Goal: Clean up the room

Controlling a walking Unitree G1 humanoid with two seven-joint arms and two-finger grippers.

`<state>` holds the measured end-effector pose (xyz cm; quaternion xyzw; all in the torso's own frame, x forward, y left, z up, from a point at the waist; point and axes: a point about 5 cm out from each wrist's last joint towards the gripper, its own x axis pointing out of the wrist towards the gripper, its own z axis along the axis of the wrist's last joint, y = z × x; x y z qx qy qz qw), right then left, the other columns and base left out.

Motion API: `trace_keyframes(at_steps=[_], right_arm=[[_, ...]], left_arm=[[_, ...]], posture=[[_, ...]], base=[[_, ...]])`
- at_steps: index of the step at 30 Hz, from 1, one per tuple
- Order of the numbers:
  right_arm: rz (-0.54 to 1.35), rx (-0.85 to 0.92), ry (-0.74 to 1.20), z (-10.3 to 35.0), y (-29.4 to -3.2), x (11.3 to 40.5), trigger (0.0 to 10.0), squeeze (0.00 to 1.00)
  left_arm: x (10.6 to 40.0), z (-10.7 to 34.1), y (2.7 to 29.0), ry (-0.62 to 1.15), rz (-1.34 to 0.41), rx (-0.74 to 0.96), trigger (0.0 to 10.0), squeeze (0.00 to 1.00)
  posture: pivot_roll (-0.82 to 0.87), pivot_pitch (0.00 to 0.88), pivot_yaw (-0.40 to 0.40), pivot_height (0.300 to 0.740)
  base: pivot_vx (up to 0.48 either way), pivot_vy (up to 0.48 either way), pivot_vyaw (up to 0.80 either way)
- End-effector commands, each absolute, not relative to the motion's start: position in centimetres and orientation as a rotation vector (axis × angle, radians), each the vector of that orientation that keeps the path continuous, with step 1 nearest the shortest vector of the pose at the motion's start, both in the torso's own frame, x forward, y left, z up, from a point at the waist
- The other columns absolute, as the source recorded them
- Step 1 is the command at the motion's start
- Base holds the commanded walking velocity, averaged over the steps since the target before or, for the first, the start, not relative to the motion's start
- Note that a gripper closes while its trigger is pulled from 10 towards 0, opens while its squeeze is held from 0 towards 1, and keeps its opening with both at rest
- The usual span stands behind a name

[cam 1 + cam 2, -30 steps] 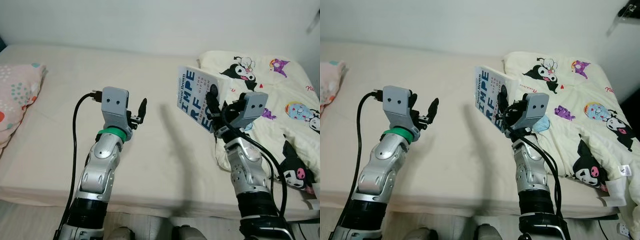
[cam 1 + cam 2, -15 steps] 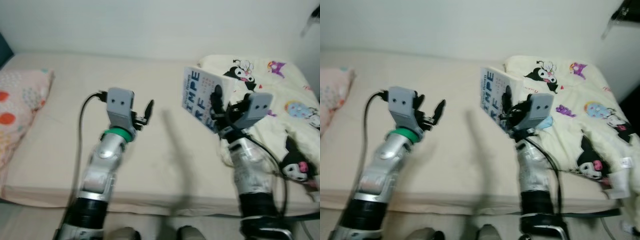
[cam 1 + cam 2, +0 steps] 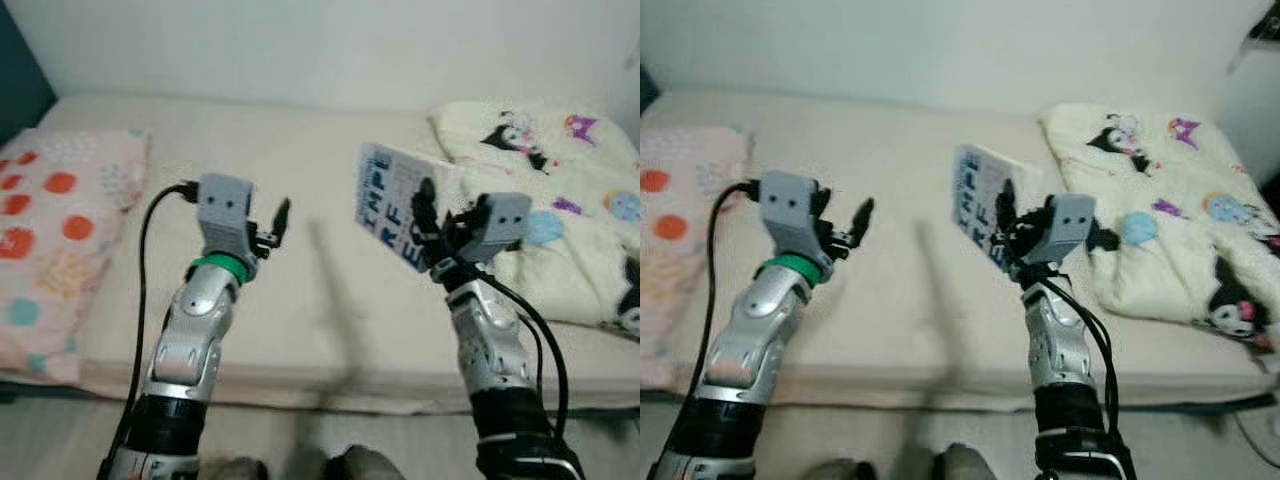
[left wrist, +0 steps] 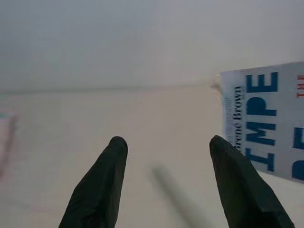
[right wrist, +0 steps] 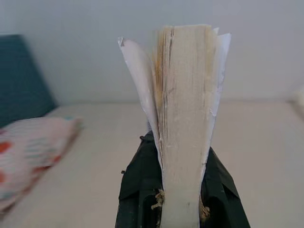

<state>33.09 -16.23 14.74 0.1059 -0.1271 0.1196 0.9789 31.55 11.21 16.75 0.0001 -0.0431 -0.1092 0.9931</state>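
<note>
Left eye view, hidden: the book [image 3: 397, 205] is blurred, its lower corner covered by the right tool [image 3: 430, 225]; the cover's big blue letters are only partly readable.
Left eye view, book: held upright above the bed [image 3: 300, 290], long axis near level, top leaning slightly left, cover facing the robot.
Left eye view, left tool [image 3: 272, 228]: raised over the mattress's middle, holding nothing.
Right eye view, surroundings: dotted pink pillow [image 3: 680, 230] on the left, cut off by the frame; cartoon-print blanket [image 3: 1170, 210] on the right.
Left wrist view: fingers [image 4: 102, 185] spread apart, nothing between them; the book's front cover shows on one side, cropped.
Right wrist view: fingers [image 5: 135, 190] clamp the book's lower edge; yellowed pages point upward, covers flaring apart.
</note>
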Motion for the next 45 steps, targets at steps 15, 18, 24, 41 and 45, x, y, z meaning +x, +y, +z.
trace_keyframes(at_steps=[15, 18, 24, 41, 45], right_arm=[[0.226, 0.218, -0.286, 15.03, -16.57, 33.04, 10.0, 0.0], [0.225, 0.218, -0.286, 15.02, -16.5, 33.07, 10.0, 0.0], [0.224, 0.218, -0.285, 14.99, -16.47, 33.05, 10.0, 0.0], [0.217, 0.218, -0.283, 14.83, -16.65, 32.93, 10.0, 0.0], [0.217, 0.218, -0.283, 14.82, -16.66, 32.92, 10.0, 0.0]], left_arm=[[31.5, 16.47, 10.85, -0.076, -0.236, -0.004, 10.0, 0.0], [31.53, 16.51, 10.9, -0.078, -0.234, -0.001, 10.0, 0.0], [31.51, 16.63, 10.9, -0.099, -0.229, 0.03, 10.0, 0.0], [31.32, 16.5, 10.5, -0.094, -0.243, 0.037, 10.0, 0.0], [31.3, 16.46, 10.48, -0.097, -0.241, 0.044, 10.0, 0.0]], posture=[[0.03, 0.0, 0.012, 0.74], [0.03, 0.001, 0.013, 0.74], [0.03, 0.002, 0.015, 0.74], [0.02, 0.009, 0.017, 0.74], [0.02, 0.01, 0.017, 0.74]], base=[[0.0, 0.48, 0.0], [0.0, 0.392, 0.0], [0.0, -0.134, 0.0], [0.0, -0.309, 0.0], [0.0, 0.0, 0.0]])
